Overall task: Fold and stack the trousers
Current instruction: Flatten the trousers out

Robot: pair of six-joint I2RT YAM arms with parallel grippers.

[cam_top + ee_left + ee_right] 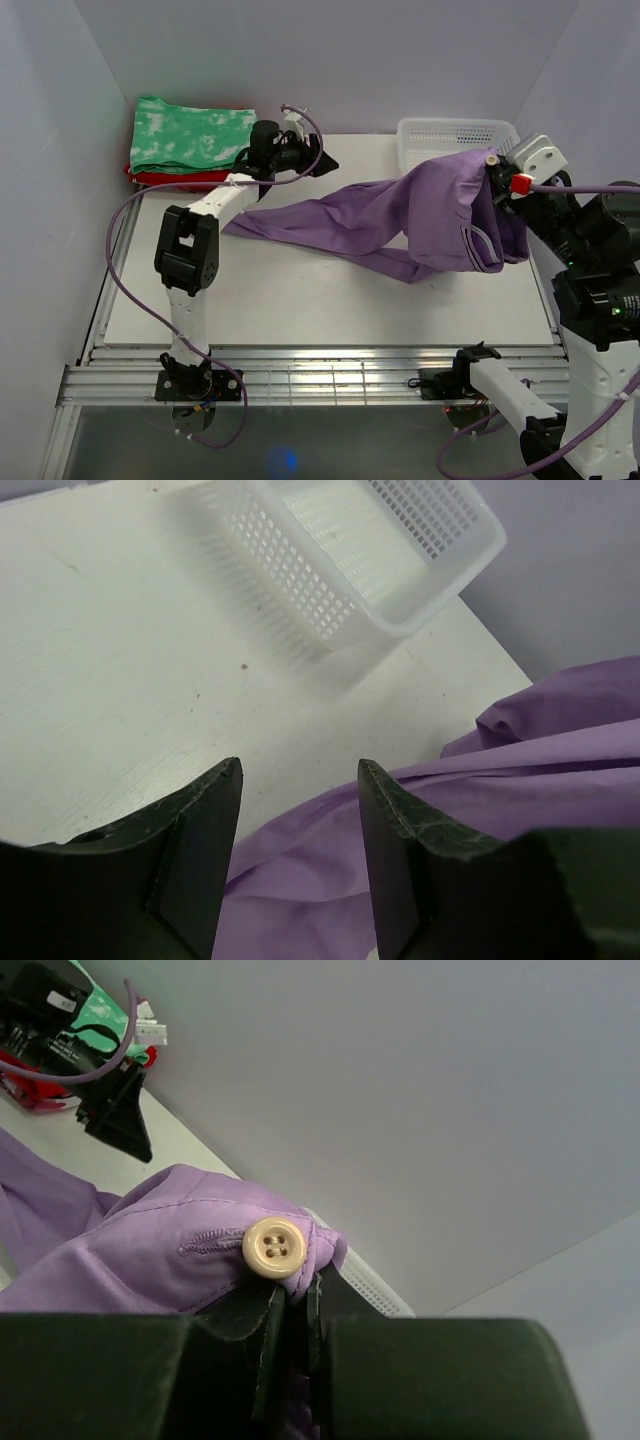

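The lavender trousers hang from my right gripper, which is shut on the waistband by a cream button and holds it lifted at the right. The legs trail down left onto the white table, ending near my left arm. My left gripper is open and empty at the back of the table, just above the leg fabric, which shows between its fingers. In the right wrist view the purple cloth is pinched between the jaws.
A white perforated basket stands at the back right, behind the raised waistband; it also shows in the left wrist view. A green-and-white folded garment lies on a red one at the back left.
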